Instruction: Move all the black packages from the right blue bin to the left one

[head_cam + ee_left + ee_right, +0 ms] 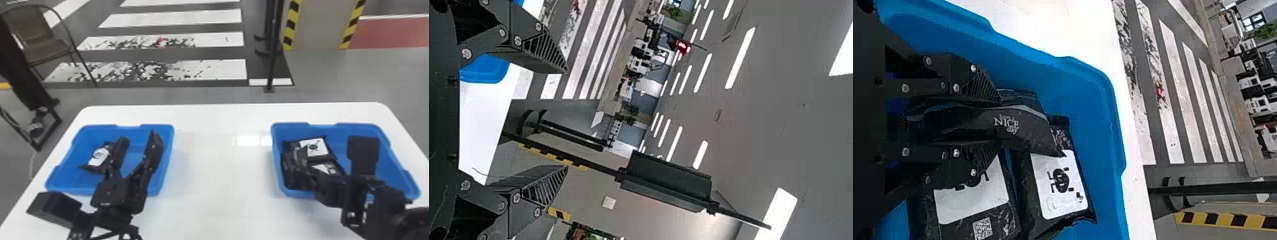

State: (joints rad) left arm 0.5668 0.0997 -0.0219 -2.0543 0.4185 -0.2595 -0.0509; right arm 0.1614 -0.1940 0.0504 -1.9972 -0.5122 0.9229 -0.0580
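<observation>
Behind the white table (220,198), a grey floor is crossed by painted white stripes, and a chair (44,41) is placed at the far left. On the table, the left bin (95,131) has been supplied with one black package (99,156), label up, by the bin's left side; whether anything more is covered by the arm cannot be told. Over this bin the left gripper (139,135) is held with its fingers spread wide and nothing gripped between them. Well apart, across bare tabletop, the right bin (395,159) is set, where most of the work is judged to remain. At its left side a dark package (1028,137) is pinched by the right gripper (998,122), its fingers brought close together on the wrapping; it is held within the bin, so its transfer is not yet completed. Just beneath and beside it, two labelled packages (1058,180) are left lying close together, and a further dark edge (1018,95) is seen behind the held one, though whether a separate package is meant by it cannot be said. By this reckoning, one is delivered, one is grasped, and at least two are left to be moved.
</observation>
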